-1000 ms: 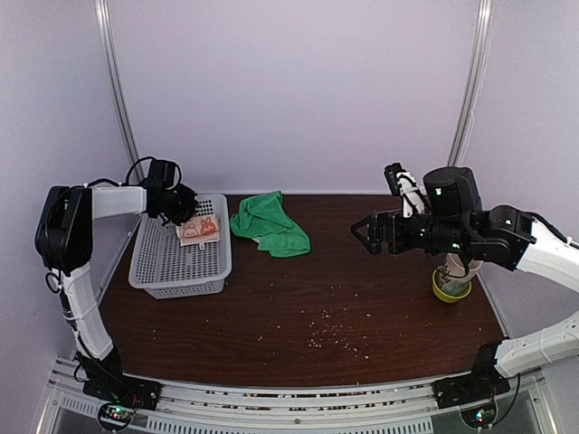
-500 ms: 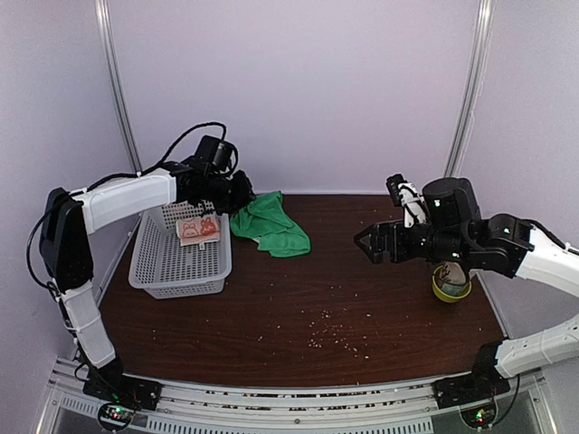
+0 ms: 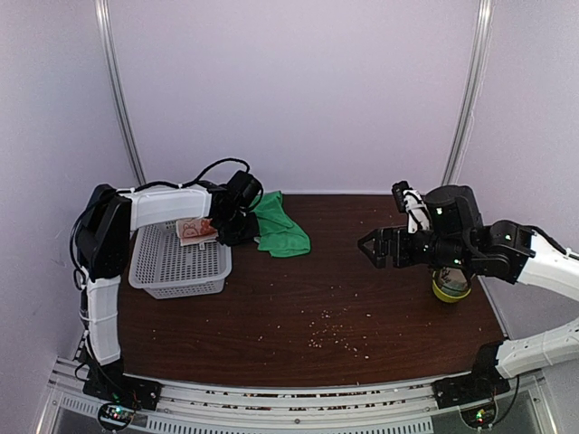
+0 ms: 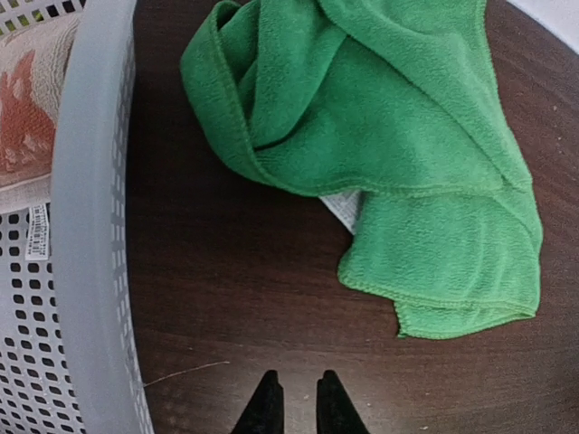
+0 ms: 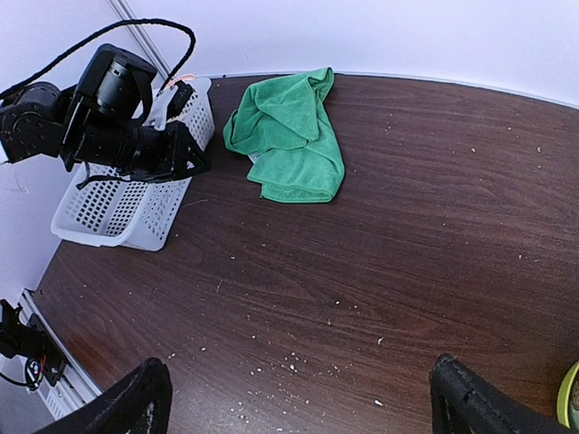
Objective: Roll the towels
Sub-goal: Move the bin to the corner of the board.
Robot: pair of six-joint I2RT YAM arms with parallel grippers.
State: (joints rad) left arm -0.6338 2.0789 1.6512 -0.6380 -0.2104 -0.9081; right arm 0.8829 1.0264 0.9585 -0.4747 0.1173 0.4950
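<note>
The bright green towel [image 3: 276, 226] lies crumpled on the brown table just right of the basket; it also shows in the left wrist view [image 4: 389, 136] and the right wrist view [image 5: 289, 136]. The pinkish-beige towel with orange figures [image 3: 197, 230] lies in the grey basket [image 3: 172, 262], seen at the left edge of the left wrist view [image 4: 27, 117]. My left gripper [image 3: 237, 231] hovers over bare table between basket and green towel, its fingers [image 4: 269, 402] almost together and holding nothing. My right gripper [image 3: 373, 246] is wide open and empty, high above mid-table [image 5: 298, 398].
The basket's rim [image 4: 90, 226] runs close along the left of my left gripper. A yellow-green cup [image 3: 450, 287] stands at the right side under my right arm. Pale crumbs [image 3: 330, 330] are scattered over the table's front middle.
My left arm swung right from over the basket, leaving the pinkish-beige towel in it, and now sits beside the green towel. My right arm drifted slightly right and down.
</note>
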